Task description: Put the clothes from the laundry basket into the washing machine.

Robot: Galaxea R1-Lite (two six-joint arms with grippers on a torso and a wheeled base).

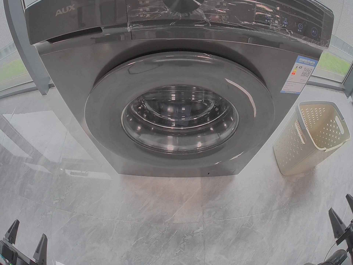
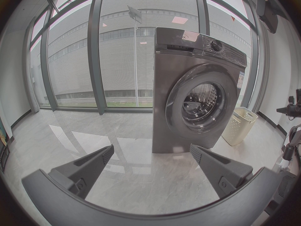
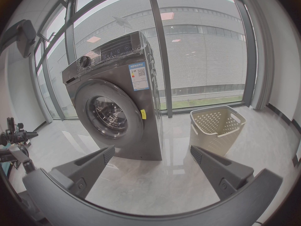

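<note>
- head view: cream perforated plastic laundry basket point(image 1: 294, 148) stands ahead-right, nearer the right tool point(image 1: 342, 214).
- both tools, left tool point(image 1: 28, 236) included, gape wide, empty.

The drum of the dark grey front-loading washing machine point(image 1: 73, 67) is closed off by its round glass door point(image 1: 179, 118). The cream perforated plastic laundry basket point(image 1: 290, 149), set just beside the machine's right, is open-topped. Before both, grey tiled floor point(image 1: 165, 210) is spread.

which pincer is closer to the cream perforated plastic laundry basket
Right. The right pincer is just in front of the cream perforated plastic laundry basket; the left pincer is off across the front of the grey washing machine.
</note>
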